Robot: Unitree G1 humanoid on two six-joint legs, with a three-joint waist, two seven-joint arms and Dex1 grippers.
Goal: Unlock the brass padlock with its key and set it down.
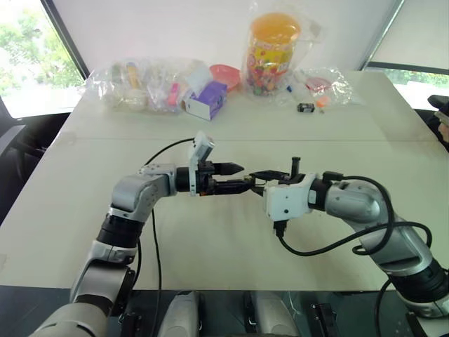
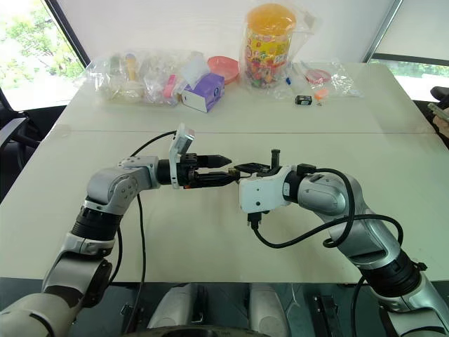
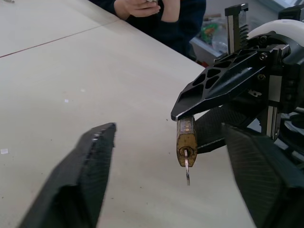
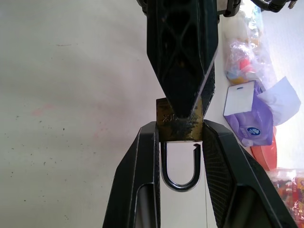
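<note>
My right gripper (image 1: 258,179) is shut on the brass padlock (image 3: 186,140), held in the air over the middle of the table (image 1: 224,246). A silvery key (image 3: 187,172) sticks out of the padlock's free end. In the right wrist view the padlock body (image 4: 164,128) is pinched between my two fingers, and its silvery loop (image 4: 179,178) lies back between them. One leg of the loop ends just short of the body. My left gripper (image 1: 245,177) faces the right one, open, with its fingers (image 3: 80,185) on either side of the key and apart from it.
Along the table's far edge lie clear bags of small items (image 1: 140,83), a purple box (image 1: 205,100), a pink bowl (image 1: 226,74), an orange-lidded jar (image 1: 272,49) and small black-and-orange items (image 1: 309,107). A person (image 3: 152,9) sits past the right edge.
</note>
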